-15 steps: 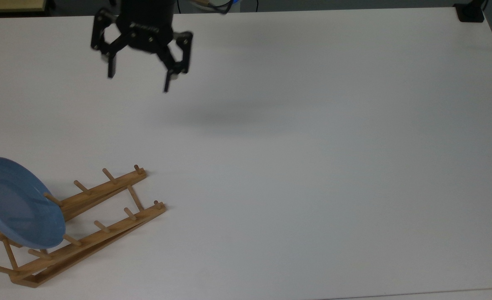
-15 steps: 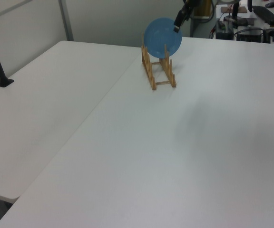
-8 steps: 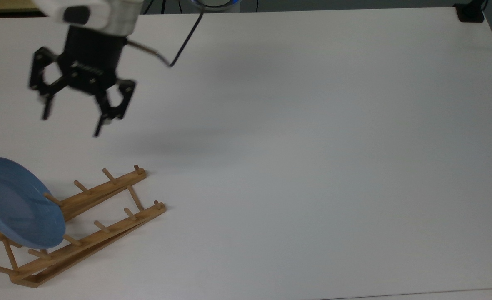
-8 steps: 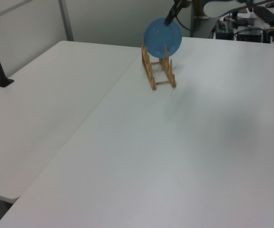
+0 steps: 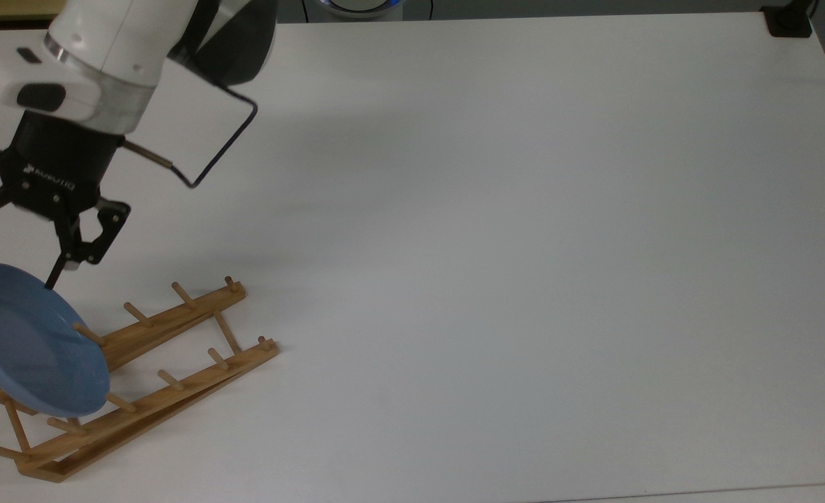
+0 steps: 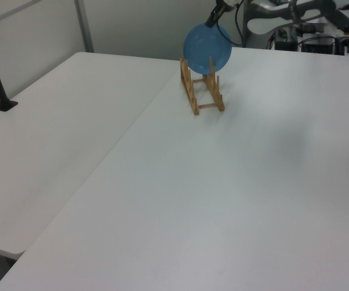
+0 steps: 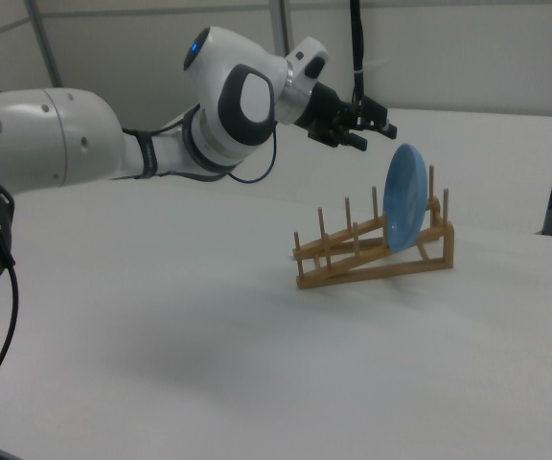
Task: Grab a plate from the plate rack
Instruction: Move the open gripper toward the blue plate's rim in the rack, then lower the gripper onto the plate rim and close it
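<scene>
Plate (image 5: pixel 31 342) standing on edge in the wooden rack (image 5: pixel 168 349), wedged between the upright pegs at the rack's raised end, is waiting untouched: the pick is not yet begun in any real sense, with the grasp, the lift out of the pegs and the carry away all remaining. In the top view the rack is sitting at the near left of the white table (image 5: pixel 524 244), its low end pointing toward the top view's right. The robot's arm (image 7: pixel 113 144) is reaching across from the right view's left, wrist bent so that the black gripper (image 5: pixel 14 244) is pointing toward the plate's upper rim. The gripper is hanging wide, holding nothing, one fingertip (image 5: pixel 52 279) appearing just beside the rim in the top view; whether it is touching cannot be told from there, though the right view shows the gripper (image 7: pixel 372 125) apart from the plate (image 7: pixel 405 196), above and to the right view's left of it.
</scene>
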`<state>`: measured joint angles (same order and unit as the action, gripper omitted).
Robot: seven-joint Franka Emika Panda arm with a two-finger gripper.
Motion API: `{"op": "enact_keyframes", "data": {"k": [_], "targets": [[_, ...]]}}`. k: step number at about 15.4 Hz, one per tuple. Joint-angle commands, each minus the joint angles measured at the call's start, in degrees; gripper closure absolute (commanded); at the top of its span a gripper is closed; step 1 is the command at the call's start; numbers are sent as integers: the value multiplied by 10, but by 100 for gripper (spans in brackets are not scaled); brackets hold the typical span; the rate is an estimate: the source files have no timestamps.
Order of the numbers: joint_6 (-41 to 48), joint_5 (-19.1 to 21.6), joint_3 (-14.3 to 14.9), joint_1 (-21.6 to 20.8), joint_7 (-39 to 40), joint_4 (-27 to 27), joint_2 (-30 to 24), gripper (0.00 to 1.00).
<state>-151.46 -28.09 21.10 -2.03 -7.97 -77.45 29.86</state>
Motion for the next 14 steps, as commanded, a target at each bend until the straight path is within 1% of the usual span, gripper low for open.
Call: {"op": "enact_keyframes", "data": {"k": [1,4,7,10,14], "targets": [[-23,-4,25,-3,4,40,48,29],[-28,-4,37,3,9,53,64,33],[-40,-5,47,4,11,53,76,39],[-48,-7,48,16,18,53,83,47],[-49,-7,48,24,27,53,87,49]]}}
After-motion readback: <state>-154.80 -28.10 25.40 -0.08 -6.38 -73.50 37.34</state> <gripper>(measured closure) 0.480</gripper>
